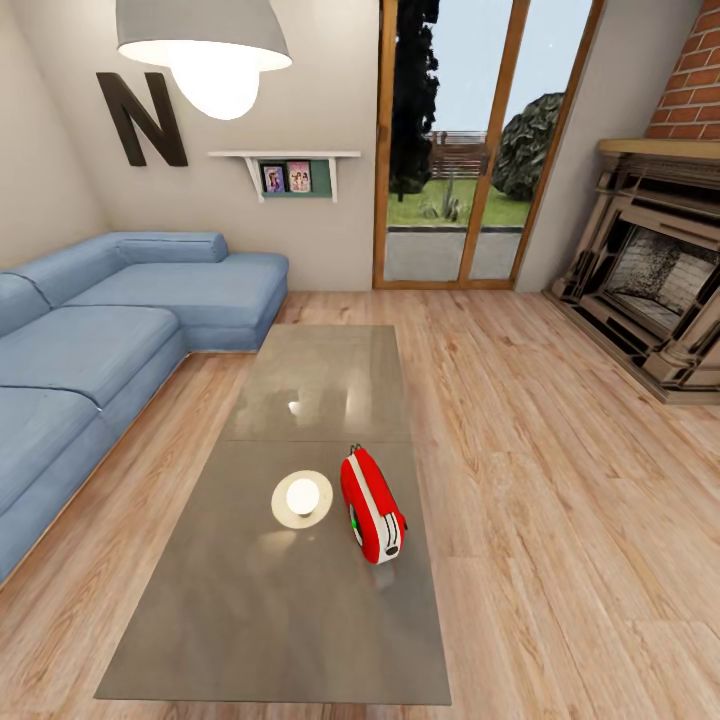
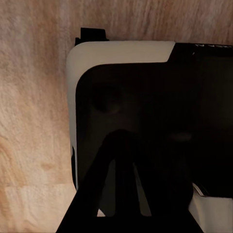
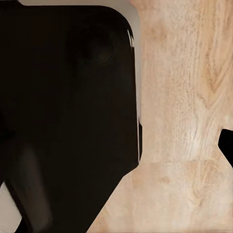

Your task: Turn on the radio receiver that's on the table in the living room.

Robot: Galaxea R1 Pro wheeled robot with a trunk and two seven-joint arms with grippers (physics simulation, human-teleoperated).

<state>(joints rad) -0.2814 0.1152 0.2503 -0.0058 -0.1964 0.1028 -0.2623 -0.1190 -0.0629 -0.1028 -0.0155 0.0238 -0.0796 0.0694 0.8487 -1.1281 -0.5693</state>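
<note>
**Red radio stands on the grey desk, arms tucked low**

Red and white, the radio receiver (image 1: 372, 506) stands upright on its narrow edge in the lower middle of the head view, near the right border of the long grey desk (image 1: 250, 620). A small green mark shows on its left face; whether that is a power light or a button, I cannot tell, so the picture fits a set already switched on as well as one waiting for the press. Just left of it lies a pale round disc (image 1: 302, 499), which looks like the reflection of the hanging lamp (image 1: 205, 55) at the upper left. A blue sofa (image 1: 100, 350) fills the left side, a fireplace (image 1: 650, 290) the right edge, and glass doors (image 1: 455, 150) the upper middle. The radio sits close to the near end of the desk, probably within reach from where the robot faces it.

In the left wrist view, a dark panel with a white rim (image 2: 121, 51), likely the robot's own body, covers the centre and right over wooden floor (image 2: 34, 121). The dark shapes at the bottom may be the left hand, yet I cannot tell whether it is spread or pressed together.

In the right wrist view, dark bodywork (image 3: 63, 107) occupies the left over the same floor; the right hand's state cannot be read either. Both arms seem to hang stowed for travel.
</note>
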